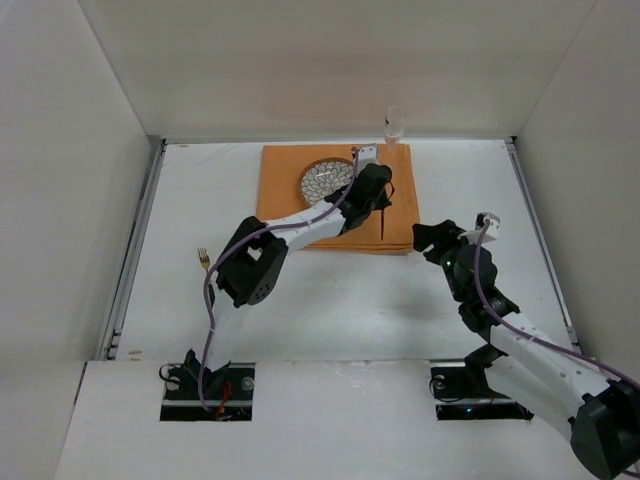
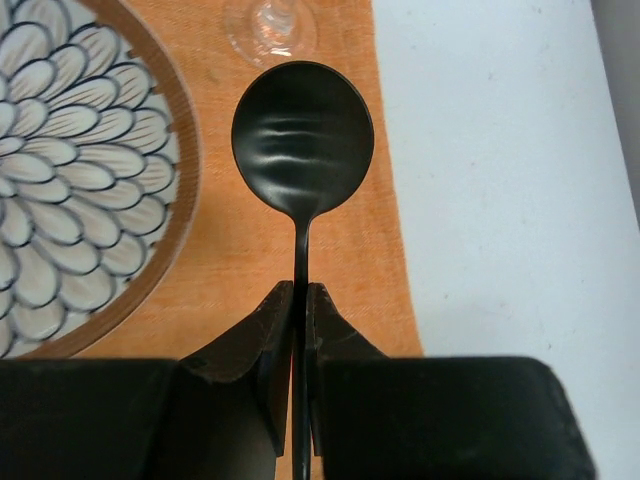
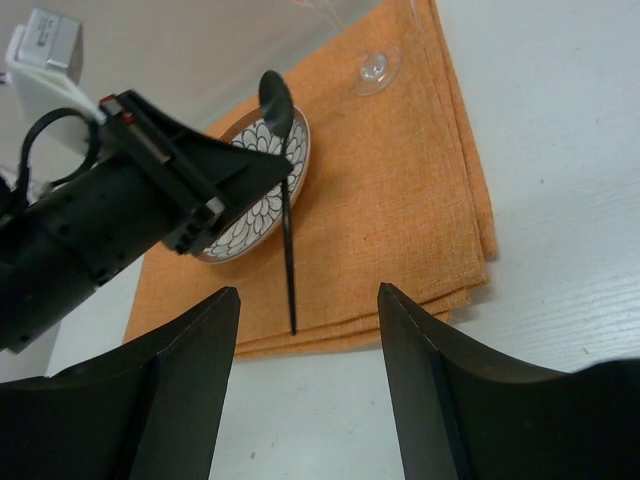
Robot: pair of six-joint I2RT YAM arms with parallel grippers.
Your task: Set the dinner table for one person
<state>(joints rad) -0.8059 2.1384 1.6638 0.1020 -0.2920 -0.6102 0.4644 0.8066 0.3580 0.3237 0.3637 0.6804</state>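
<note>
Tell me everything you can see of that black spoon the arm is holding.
The matte black spoon, seemingly metal, has a round bowl and a thin straight handle. The left gripper is shut on the handle. The spoon hangs over the orange cloth mat, beside the flower-patterned plate, bowl toward the clear glass's foot. Whether its tail touches the mat is unclear.

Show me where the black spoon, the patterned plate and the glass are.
black spoon [image 2: 303,135], left wrist view, on the middle of its bowl
patterned plate [image 1: 322,182], top external view, on the bare petal pattern near its centre
glass [image 3: 375,67], right wrist view, on its round foot
</note>
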